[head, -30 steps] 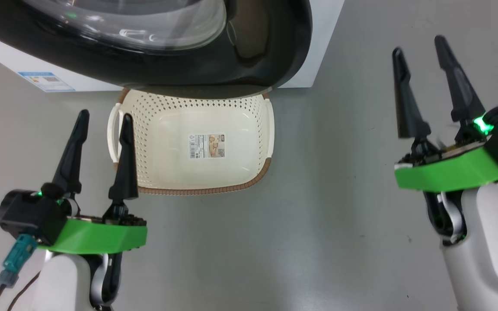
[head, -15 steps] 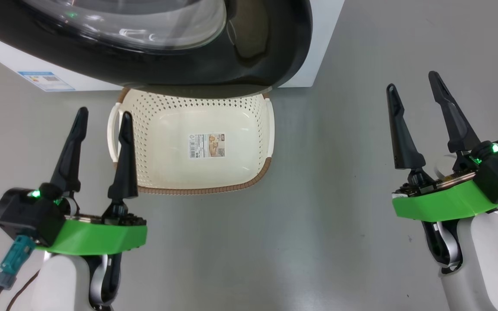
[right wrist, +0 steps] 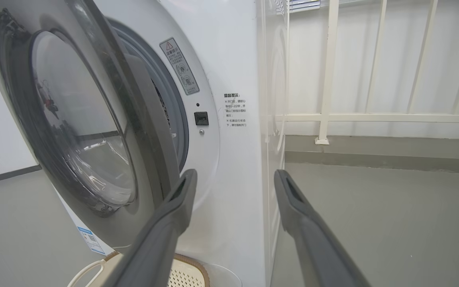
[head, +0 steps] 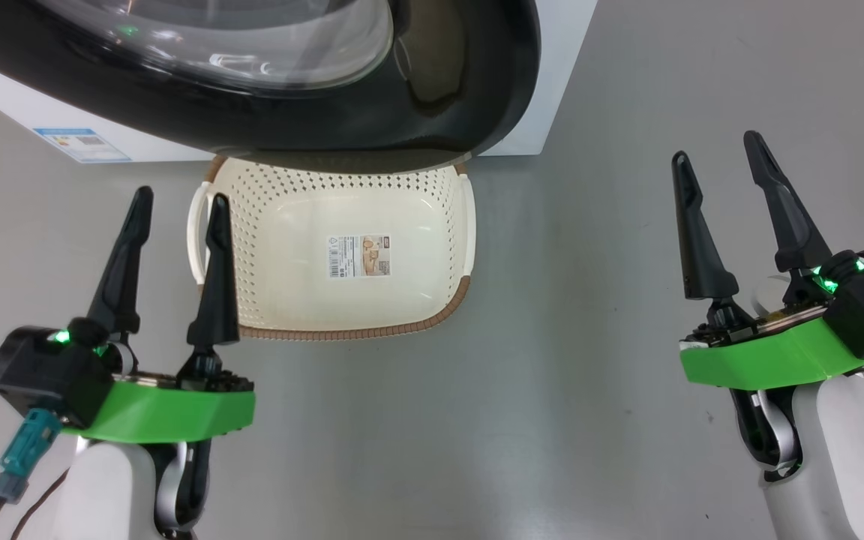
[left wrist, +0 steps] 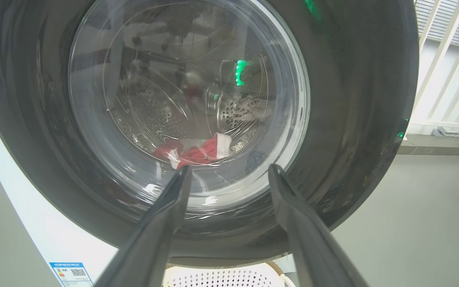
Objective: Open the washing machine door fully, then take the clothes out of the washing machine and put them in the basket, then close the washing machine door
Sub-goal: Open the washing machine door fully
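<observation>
Left gripper (head: 181, 199) and right gripper (head: 715, 148) both have fingers spread, nothing held. The cream basket (head: 357, 331) is just ahead-right of the left gripper, its far edge tucked under the glossy black washing machine door (head: 252, 124). The right gripper is well apart from it, over grey floor (head: 552, 412).

Your head camera looks down on the basket (head: 349, 331), and both wrist cameras face closely the washing machine door (left wrist: 353, 99), which all views share.

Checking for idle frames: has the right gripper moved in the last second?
Yes. The right gripper has come down the head view, toward the robot: its tips, earlier well above the basket, are now about level with its far rim.
</observation>
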Available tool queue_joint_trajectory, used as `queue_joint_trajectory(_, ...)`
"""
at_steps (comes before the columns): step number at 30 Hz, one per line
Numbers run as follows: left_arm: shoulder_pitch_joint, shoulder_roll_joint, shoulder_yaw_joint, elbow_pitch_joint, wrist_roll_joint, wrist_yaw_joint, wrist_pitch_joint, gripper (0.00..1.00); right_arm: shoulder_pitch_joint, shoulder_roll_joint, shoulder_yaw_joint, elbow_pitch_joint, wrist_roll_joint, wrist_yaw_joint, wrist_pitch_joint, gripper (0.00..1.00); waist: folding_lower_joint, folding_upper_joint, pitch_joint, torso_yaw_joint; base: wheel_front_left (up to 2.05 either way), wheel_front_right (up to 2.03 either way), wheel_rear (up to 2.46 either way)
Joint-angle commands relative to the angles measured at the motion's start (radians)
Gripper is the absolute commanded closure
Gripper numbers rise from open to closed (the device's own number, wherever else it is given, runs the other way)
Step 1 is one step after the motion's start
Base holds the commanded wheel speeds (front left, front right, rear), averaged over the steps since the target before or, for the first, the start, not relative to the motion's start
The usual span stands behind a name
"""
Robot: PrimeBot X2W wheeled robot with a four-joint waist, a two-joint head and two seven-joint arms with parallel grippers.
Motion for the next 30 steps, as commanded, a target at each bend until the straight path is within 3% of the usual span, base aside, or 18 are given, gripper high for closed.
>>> queue_joint_trajectory(1, 0.023, 0.025, 0.032, -0.027, 0.002, -0.006, -0.005, 0.0, 0.024, 0.008, 0.027, -0.028, -0.003, 0.008, -0.006, 0.0, 0.0, 0.0, -0.001, 0.0, 0.0, 0.0, 0.0)
queue_joint_trajectory(7, 0.024, 0.025, 0.033, -0.028, -0.001, -0.006, -0.005, 0.0, 0.028, 0.008, 0.027, -0.029, -0.004, 0.008, -0.006, 0.0, 0.0, 0.0, -0.002, 0.002, 0.0, 0.0, 0.0)
queue_joint_trajectory(8, 0.024, 0.025, 0.033, -0.028, -0.001, -0.006, -0.005, 0.0, 0.027, 0.008, 0.03, -0.026, -0.003, 0.008, -0.006, 0.11, 0.0, 0.0, -0.002, 0.003, 0.0, 0.0, 0.0)
queue_joint_trajectory(9, 0.023, 0.025, 0.033, -0.027, -0.002, -0.006, -0.005, 0.0, 0.026, 0.008, 0.036, -0.021, -0.001, 0.008, -0.006, 0.59, 0.0, 0.0, -0.002, 0.003, 0.0, 0.0, 0.0)
queue_joint_trajectory(10, 0.023, 0.025, 0.033, -0.027, -0.002, -0.006, -0.005, 0.0, 0.023, 0.008, 0.041, -0.015, 0.005, 0.008, -0.006, 0.85, 0.0, 0.0, -0.003, 0.004, 0.0, 0.0, 0.0)
queue_joint_trajectory(11, 0.024, 0.025, 0.033, -0.027, -0.003, -0.006, -0.005, 0.0, 0.02, 0.008, 0.047, -0.008, 0.016, 0.008, -0.006, 1.0, 0.0, 0.0, -0.004, 0.004, 0.0, 0.0, 0.0)
queue_joint_trajectory(18, 0.028, 0.025, 0.039, -0.026, -0.005, -0.006, -0.005, 0.0, -0.042, 0.008, 0.092, 0.091, 0.142, 0.008, -0.006, 1.0, 0.0, 0.0, -0.01, 0.006, 0.0, 0.0, 0.0)
queue_joint_trajectory(30, 0.027, 0.025, 0.032, -0.024, -0.009, -0.006, -0.005, 0.0, -0.309, 0.008, 0.203, 0.319, 0.793, 0.008, -0.004, 1.0, 0.0, 0.0, -0.014, 0.018, 0.0, 0.0, 0.0)
